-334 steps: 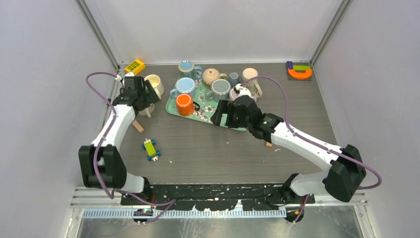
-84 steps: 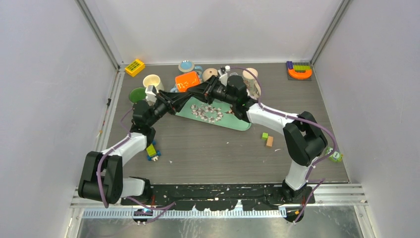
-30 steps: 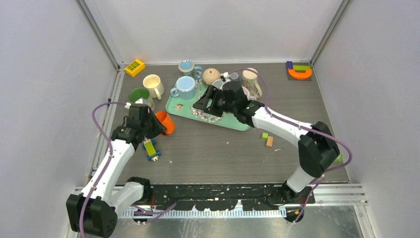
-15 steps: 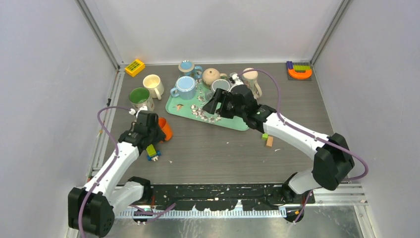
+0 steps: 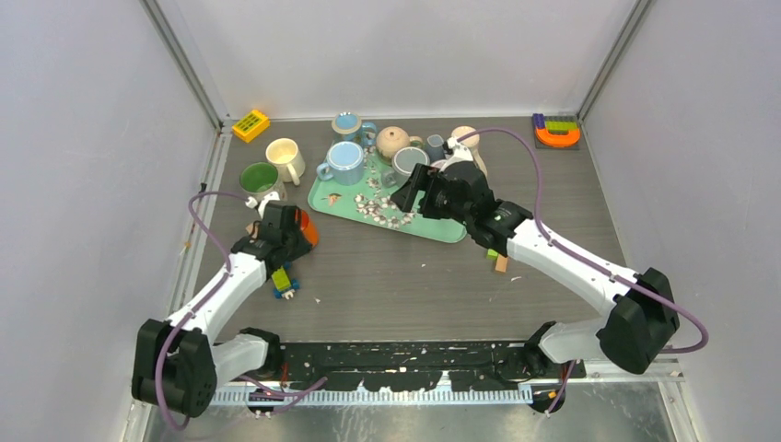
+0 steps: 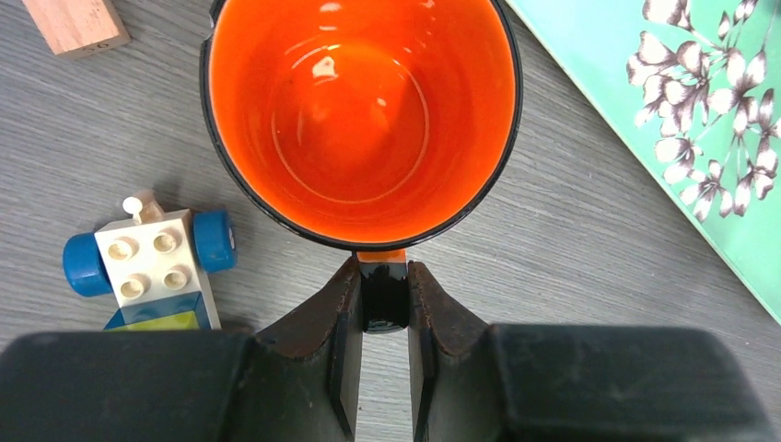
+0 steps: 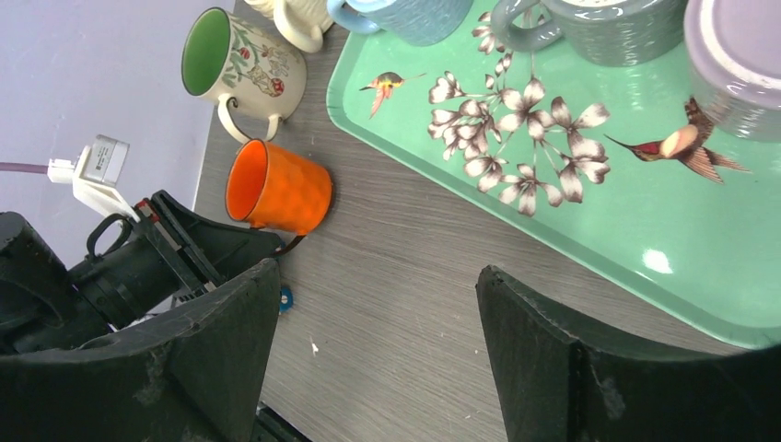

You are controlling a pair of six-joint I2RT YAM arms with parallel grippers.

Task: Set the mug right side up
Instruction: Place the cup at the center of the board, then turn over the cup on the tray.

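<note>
Pinching orange mug (image 6: 361, 120) by handle, my left hand (image 6: 382, 278) holds it mouth-up at bench (image 6: 589, 276), just off tray (image 6: 709, 175) edge, beside toy car (image 6: 147, 262). Right hand (image 7: 376, 276) spread, empty, above tray. Flip looks done; base contact unclear. Remaining: seat mug, let go, back away.

Bright even overhead light, soft shadows, sharp focus, slight glare

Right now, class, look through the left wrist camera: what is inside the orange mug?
Nothing shows inside the orange mug: only its bare, glossy orange bottom and wall. The table directly beneath it is bare.
</note>
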